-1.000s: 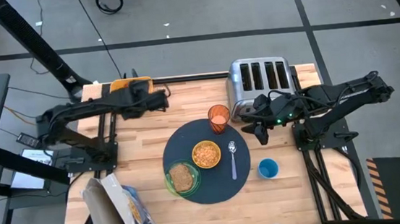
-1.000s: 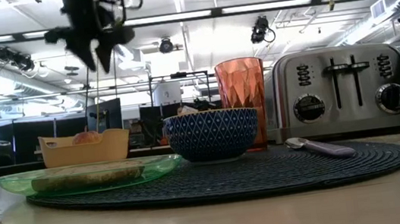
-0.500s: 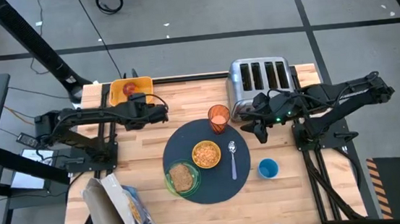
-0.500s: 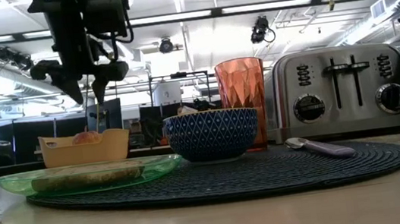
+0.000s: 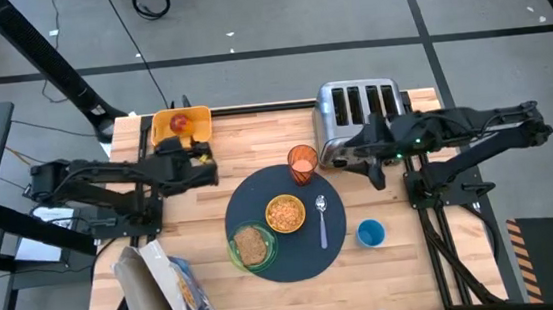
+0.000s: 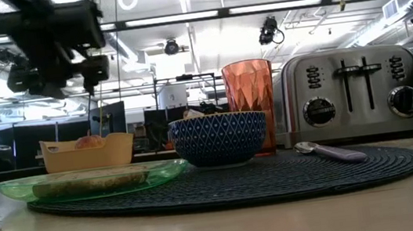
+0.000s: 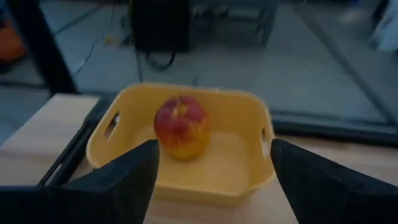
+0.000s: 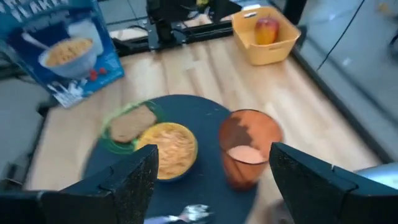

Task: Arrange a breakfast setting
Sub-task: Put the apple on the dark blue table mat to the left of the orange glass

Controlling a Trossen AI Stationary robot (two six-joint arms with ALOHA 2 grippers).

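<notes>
The round dark mat (image 5: 291, 259) lies mid-table. On it rest the cereal bowl (image 5: 285, 213), the green plate with toast (image 5: 252, 245), the spoon (image 5: 322, 219) and, at its far edge, the orange tumbler (image 5: 302, 162). The blue cup (image 5: 370, 232) stands on the wood just right of the mat. The red apple (image 7: 181, 126) lies in the yellow tray (image 7: 249, 168) at the far left corner. My left gripper (image 7: 214, 149) hangs open, empty, near side of the tray. My right gripper (image 8: 212, 149) hovers open, empty, right of the tumbler (image 8: 247, 149).
The silver toaster (image 5: 358, 111) stands at the far edge, close behind my right gripper (image 5: 371, 170). A blue cereal box (image 5: 162, 285) stands at the near left corner. Bare wood shows between the tray (image 5: 182, 125) and the mat.
My left gripper has drawn back from above the tray toward the table's near and left edges, tipped from pointing down toward level, and opened. My right gripper has shifted a little toward the right edge, away from the tumbler. Nothing on the table has moved.
</notes>
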